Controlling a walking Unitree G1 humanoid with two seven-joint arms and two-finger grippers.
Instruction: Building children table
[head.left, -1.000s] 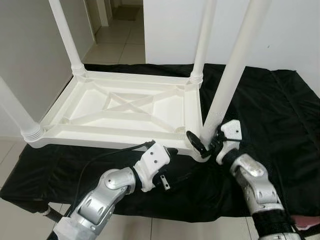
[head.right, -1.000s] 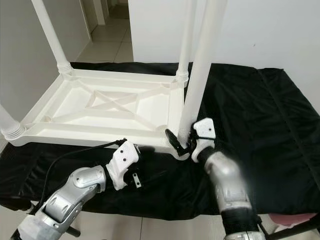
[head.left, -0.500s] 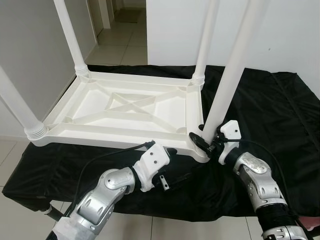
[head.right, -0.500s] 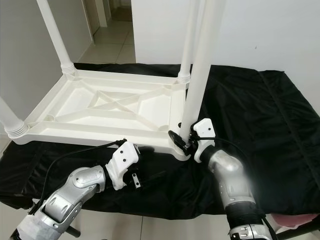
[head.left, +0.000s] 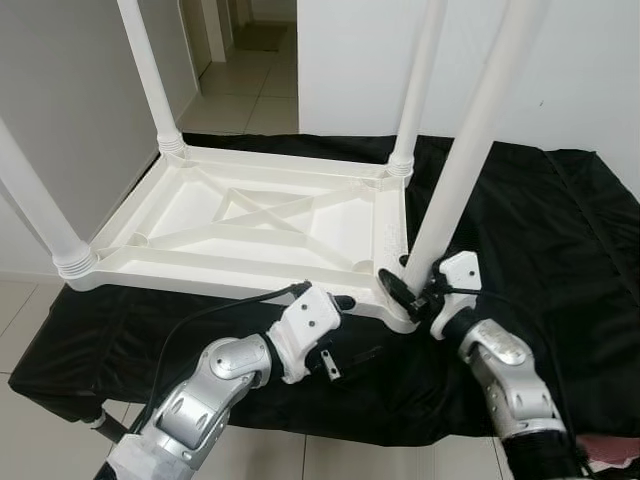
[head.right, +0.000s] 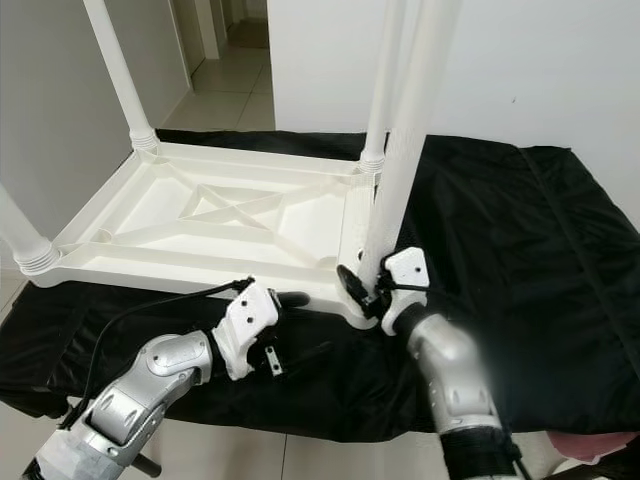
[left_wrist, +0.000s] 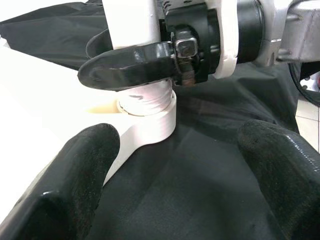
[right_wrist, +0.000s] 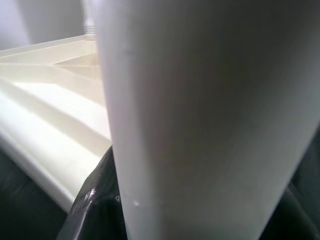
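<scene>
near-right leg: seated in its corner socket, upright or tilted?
Upright. The near-right leg stands straight like the far-right leg; its foot meets the tabletop corner socket, full seating unclear. Right gripper clamps its base.

No writing I can read anywhere: no label, brand, number or sign shows on anything in front of me.

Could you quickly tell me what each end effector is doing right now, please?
Left end effector: open, holding nothing, low over the black cloth.
Right end effector: closed around the base of the white plastic table leg.
</scene>
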